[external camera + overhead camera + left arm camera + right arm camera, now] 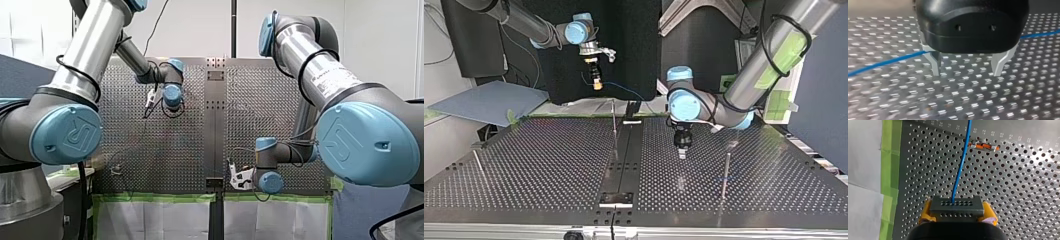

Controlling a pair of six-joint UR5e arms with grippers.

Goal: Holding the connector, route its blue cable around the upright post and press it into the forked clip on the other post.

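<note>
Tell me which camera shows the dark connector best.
Right wrist view: the dark rectangular connector sits close up between my right end effector's yellow pads. Top view: too small to tell; front and left wrist: not visible.

Front view: high over perforated table (165, 150). Top view: opposite, low. Wrist views: close, sharing blue cable (885, 63).

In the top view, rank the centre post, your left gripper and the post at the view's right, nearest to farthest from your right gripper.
From my right gripper:
1. Centre post, at the view's middle, far back.
2. My left gripper, right of the middle.
3. Post at the view's right, closest to the camera.
</note>
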